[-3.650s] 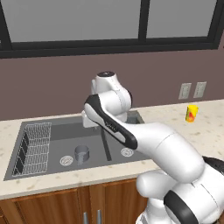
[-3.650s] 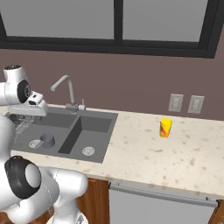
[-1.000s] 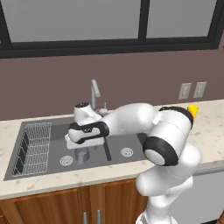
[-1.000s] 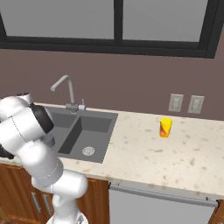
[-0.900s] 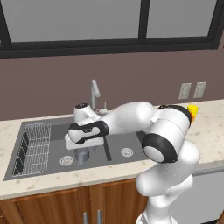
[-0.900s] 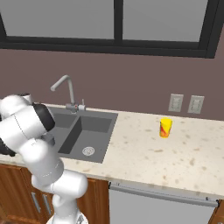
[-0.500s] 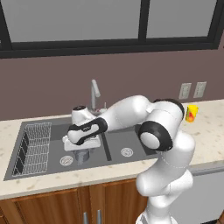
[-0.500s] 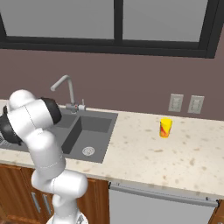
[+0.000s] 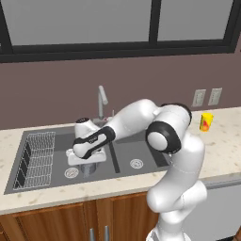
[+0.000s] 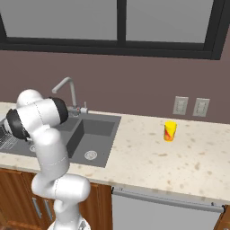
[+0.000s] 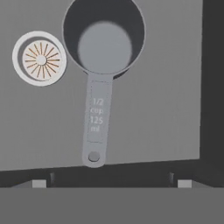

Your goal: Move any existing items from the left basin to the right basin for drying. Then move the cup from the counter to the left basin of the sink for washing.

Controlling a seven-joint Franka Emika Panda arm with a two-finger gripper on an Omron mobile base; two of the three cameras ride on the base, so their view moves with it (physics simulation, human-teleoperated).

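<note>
- Hand view: measuring cup [image 11: 104, 41] on the left basin [image 11: 166, 87] floor, drain [image 11: 40, 58] just beside it (handle marked 1/2 cup).
- Rack [image 9: 36, 157] nearby; cup [image 9: 205, 122] on the surface [image 9: 221, 150].
- Jaws' state: cannot tell.

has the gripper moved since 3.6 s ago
Yes. In the left base view the gripper has swung left from beside the faucet and down into the left basin, over the measuring cup.

Mauve-brown wall [image 10: 134, 85], dark-framed window [image 10: 121, 27], two white outlets [image 10: 188, 107], wooden cabinets [image 9: 61, 226] below
</note>
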